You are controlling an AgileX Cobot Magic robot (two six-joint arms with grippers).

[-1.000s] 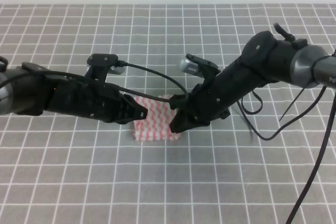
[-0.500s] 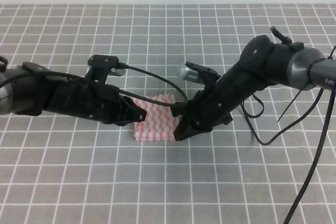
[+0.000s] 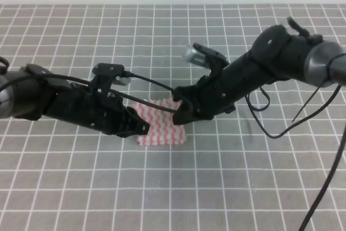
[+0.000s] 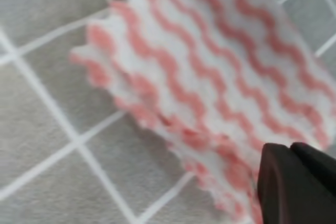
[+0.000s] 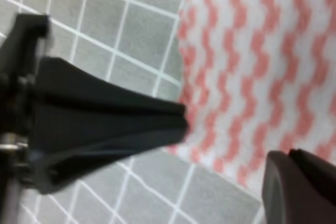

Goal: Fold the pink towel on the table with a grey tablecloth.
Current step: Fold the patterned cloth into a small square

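A: Counting from the near edge: one worktop (image 3: 173,198) in grey cloth with a white grid, bare squares across the foreground.

B: Then, going back, one pink towel (image 3: 160,124), lying flat near the middle of the worktop, wavy pink and white stripes, spanning a couple of grid cells. Two arms, one on each side of it.

A: The left gripper (image 3: 141,128) comes in low from the left, its tip at the towel's left edge. The right gripper (image 3: 181,116) reaches in from the right, its tip over the towel's upper right corner.

B: Jaws?

A: From overhead I cannot tell for either; both tips are dark shapes against the cloth. The right wrist view is more help: across the towel it shows the left gripper (image 5: 181,121) ending in a single point, jaws pressed together, at the cloth's edge. Whether it is pinching anything there, I cannot tell.

B: And the right one's own jaws?

A: Only one dark fingertip (image 5: 294,182) shows, at the lower right of that view. No telling.

B: The left wrist view?

A: It gives what the high camera misses: the pink towel (image 4: 210,72) is doubled, with layered pinked edges stacked along its near side, slightly lifted off the grid. One dark fingertip (image 4: 294,182) sits at that edge.
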